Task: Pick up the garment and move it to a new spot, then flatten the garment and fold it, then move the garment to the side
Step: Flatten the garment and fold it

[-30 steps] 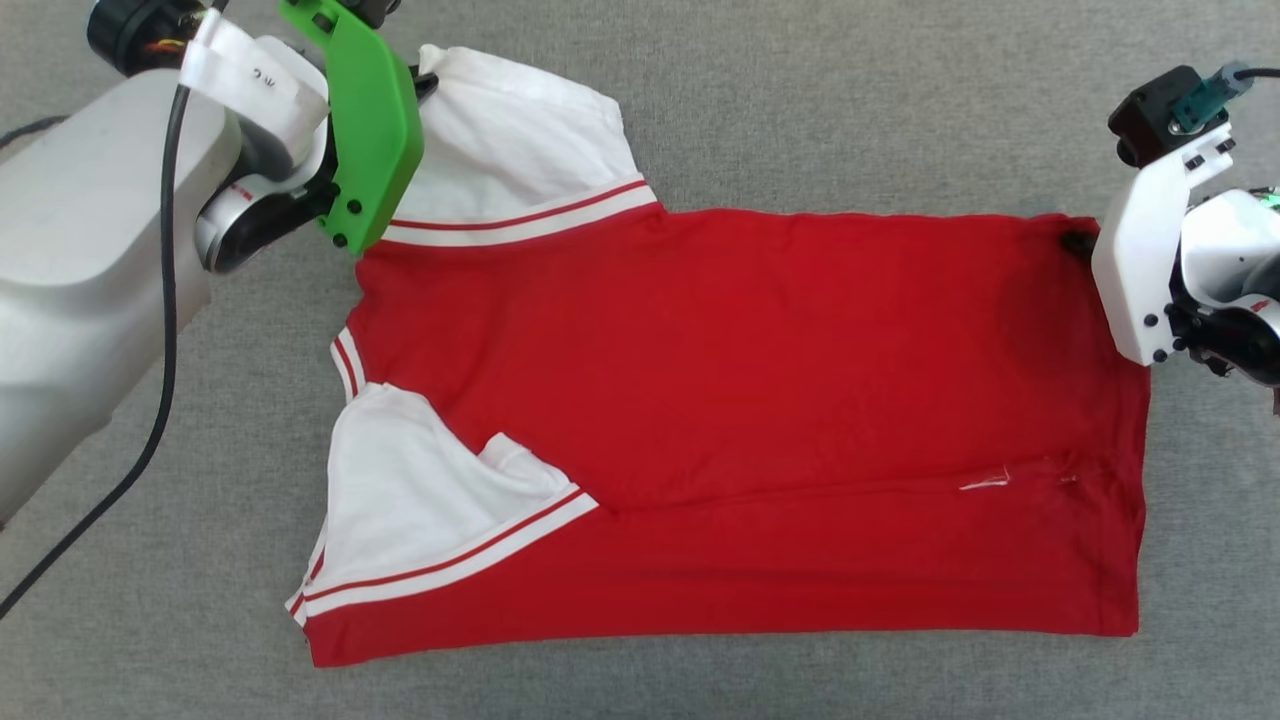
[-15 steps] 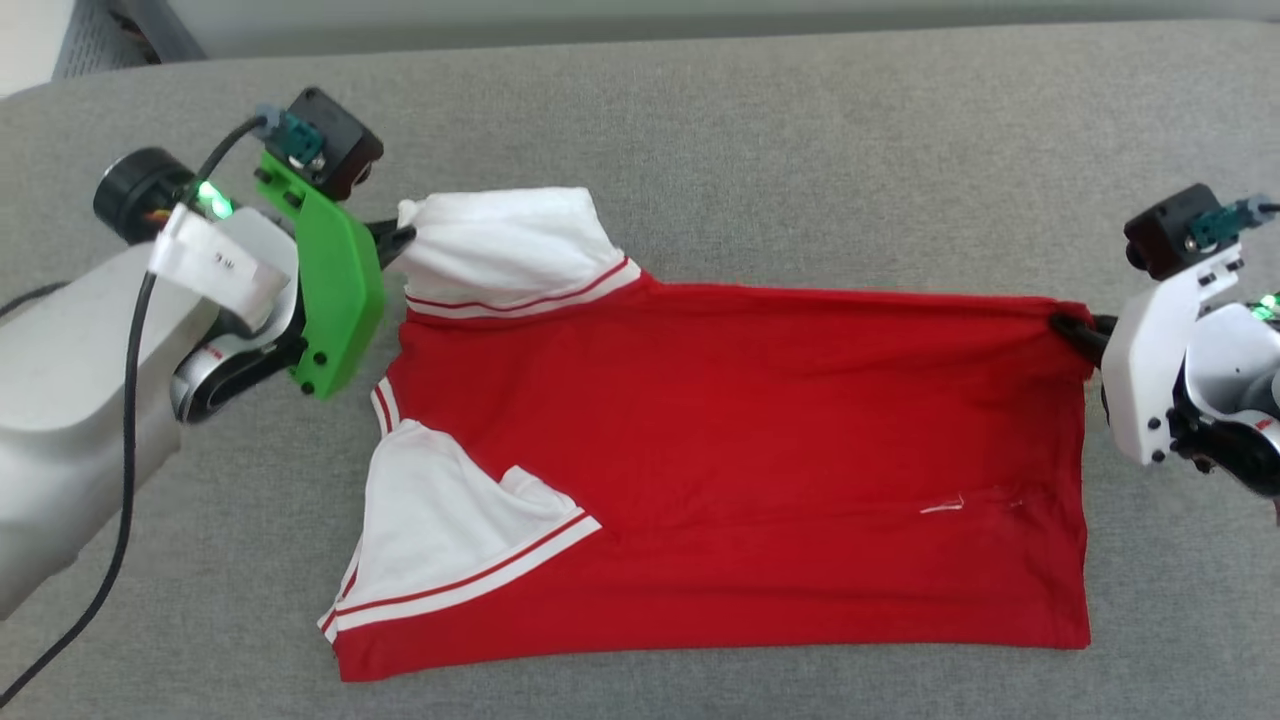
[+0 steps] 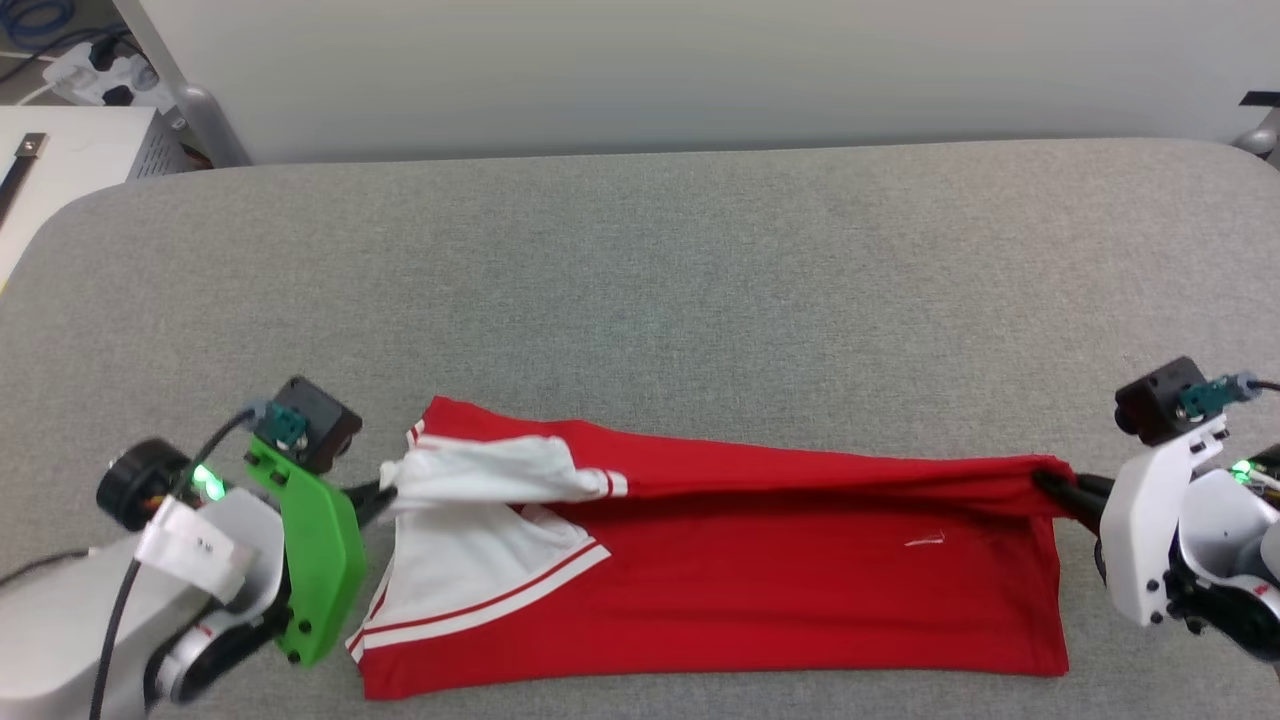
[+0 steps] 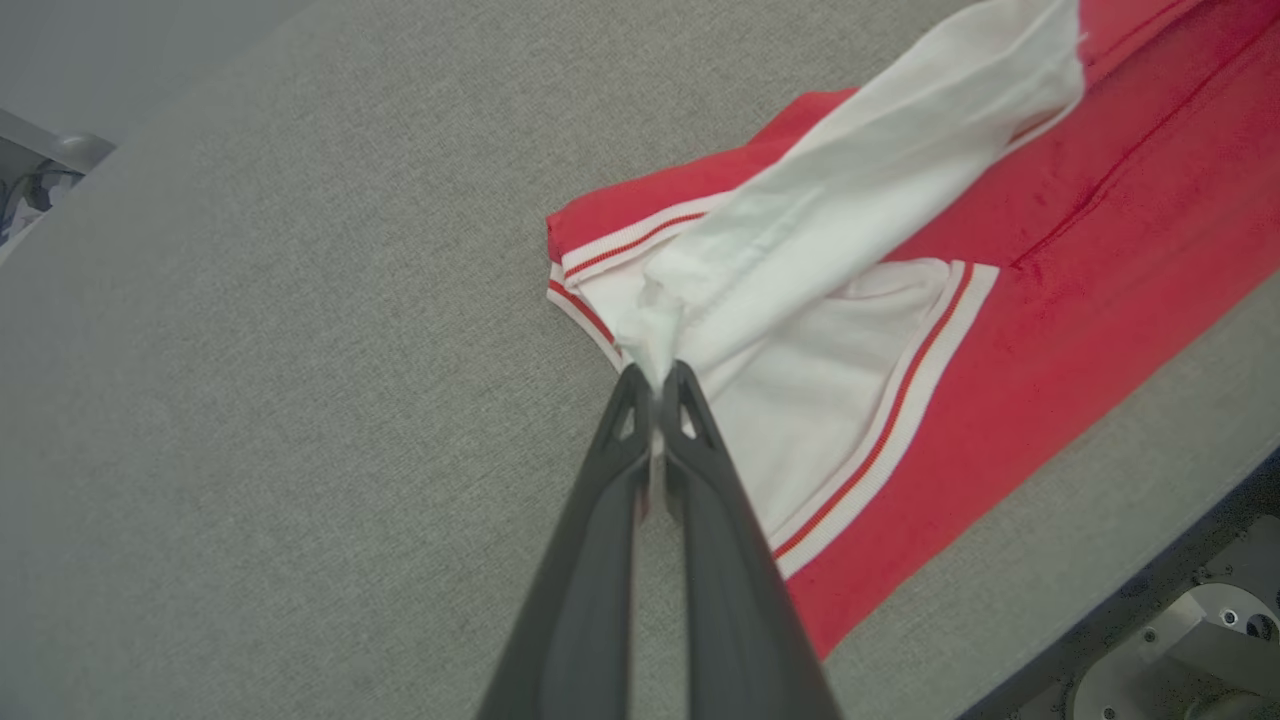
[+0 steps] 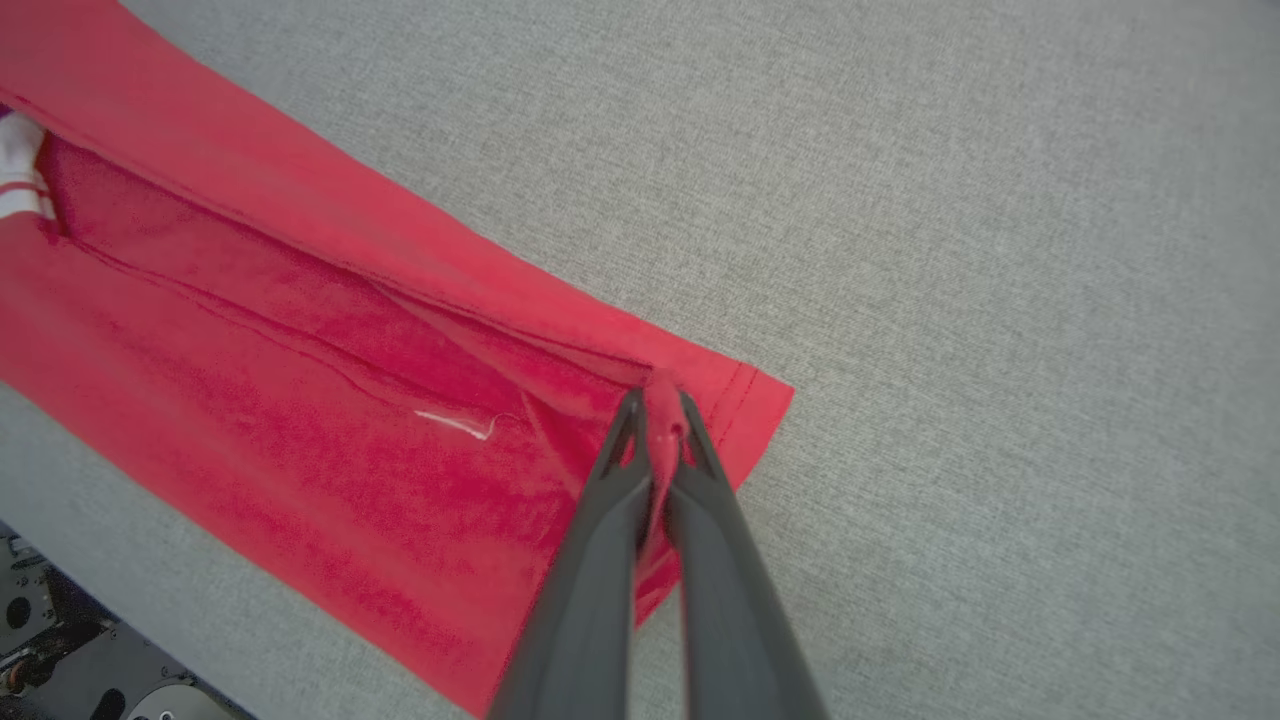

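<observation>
Our left pincer (image 3: 385,492) and right pincer (image 3: 1052,484) each pinch the red, white-sleeved jersey T-shirt (image 3: 750,600) stretched between them on a grey woven tabletop (image 3: 640,280); beyond them stands a pale wall (image 3: 640,70); we cannot see the shirt's underside.

i'm looking down on a grey cloth-covered table (image 3: 640,260), fine-woven, with rounded far corners. a red shirt (image 3: 800,600) lies across its near part, stretched sideways, the collar end to my left. its bottom layer sits flat on the cloth, near the front edge. one white sleeve (image 3: 470,560) with striped trim lies flat on the red. the top layer is raised in a taut ridge running from end to end.
</observation>
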Robot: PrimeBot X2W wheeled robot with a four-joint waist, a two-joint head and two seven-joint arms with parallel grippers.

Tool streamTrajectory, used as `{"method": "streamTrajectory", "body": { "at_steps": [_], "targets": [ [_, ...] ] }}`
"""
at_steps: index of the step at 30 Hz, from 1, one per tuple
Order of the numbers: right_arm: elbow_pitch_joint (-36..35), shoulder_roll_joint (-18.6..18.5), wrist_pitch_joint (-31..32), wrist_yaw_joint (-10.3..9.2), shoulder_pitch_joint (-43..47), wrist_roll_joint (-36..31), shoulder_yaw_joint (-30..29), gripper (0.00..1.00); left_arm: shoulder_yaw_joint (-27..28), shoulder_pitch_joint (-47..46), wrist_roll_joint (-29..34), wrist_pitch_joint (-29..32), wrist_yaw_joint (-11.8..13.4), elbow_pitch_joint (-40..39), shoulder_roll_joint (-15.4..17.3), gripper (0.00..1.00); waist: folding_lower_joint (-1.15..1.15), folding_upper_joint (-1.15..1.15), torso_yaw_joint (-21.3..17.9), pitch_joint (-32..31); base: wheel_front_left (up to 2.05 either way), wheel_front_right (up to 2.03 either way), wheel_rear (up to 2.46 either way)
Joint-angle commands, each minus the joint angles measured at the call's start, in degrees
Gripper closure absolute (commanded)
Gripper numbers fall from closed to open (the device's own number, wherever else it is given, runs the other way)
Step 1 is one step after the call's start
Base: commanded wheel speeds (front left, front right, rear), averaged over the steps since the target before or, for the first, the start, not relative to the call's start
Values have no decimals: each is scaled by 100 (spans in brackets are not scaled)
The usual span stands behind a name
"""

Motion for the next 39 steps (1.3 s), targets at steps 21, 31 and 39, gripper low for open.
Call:
{"method": "streamTrajectory", "body": {
  "at_steps": [21,31,39],
  "targets": [
    [190,604,-211,-3,1359,6,-641,0,132,1559,-129,-602,134,944,-623,0,1,0,-20,-61,0,0,0],
    [-814,300,-426,-3,1952,176,-1708,0,780,1927,-64,-2069,1133,420,-320,0,1,0,23,-317,0,0,0],
    [-1022,192,158,-3,2307,298,-2677,0,1395,2186,208,-2816,2028,147,-387,0,1,0,113,-245,0,0,0]
  ]
}}
